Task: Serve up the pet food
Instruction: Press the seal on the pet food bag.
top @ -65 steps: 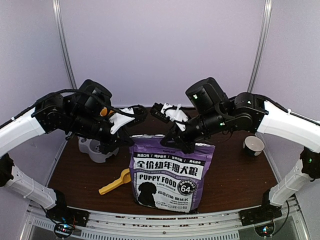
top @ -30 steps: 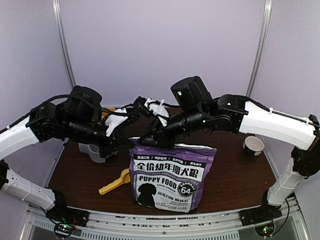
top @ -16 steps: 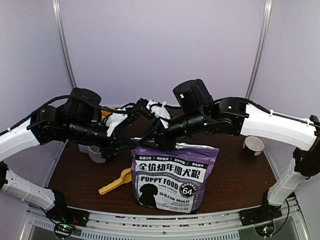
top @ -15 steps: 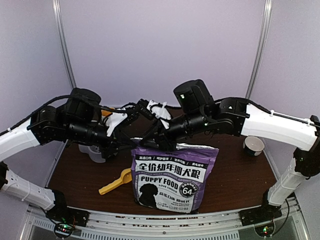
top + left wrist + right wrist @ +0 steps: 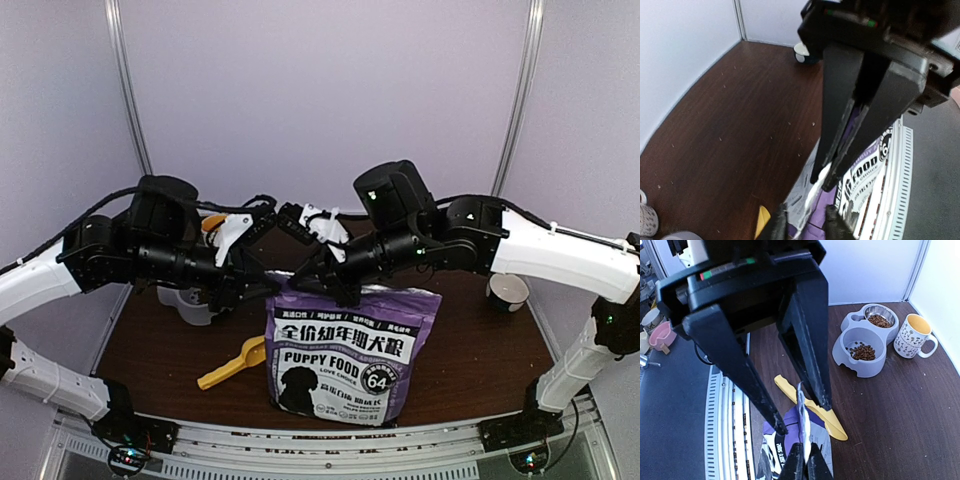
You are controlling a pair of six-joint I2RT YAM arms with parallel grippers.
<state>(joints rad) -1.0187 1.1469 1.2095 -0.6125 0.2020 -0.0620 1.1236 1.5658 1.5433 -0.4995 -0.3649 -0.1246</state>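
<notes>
The purple-and-white "PUPPY FOOD" bag [image 5: 345,355] stands upright at the table's front centre. My right gripper [image 5: 805,465] is shut on the bag's thin top edge [image 5: 802,412], near its left end in the top view. My left gripper [image 5: 805,225] is open. Its two fingers straddle the same top edge [image 5: 812,192] without pinching it, close beside the right gripper [image 5: 821,182]. From above, both grippers meet over the bag's top-left corner, the left gripper [image 5: 268,283] just left of the right gripper [image 5: 335,290]. Brown pet food kibble [image 5: 865,351] lies in both cups of the grey double bowl [image 5: 860,367].
A yellow scoop [image 5: 232,364] lies flat on the table left of the bag. The grey bowl [image 5: 190,300] sits at the back left, partly under my left arm. A patterned mug [image 5: 507,292] stands at the back left. A pale wall encloses the back and sides.
My right gripper has closed on the bag's top edge and my left gripper has opened around it. The bag's top has shifted slightly to the right.
</notes>
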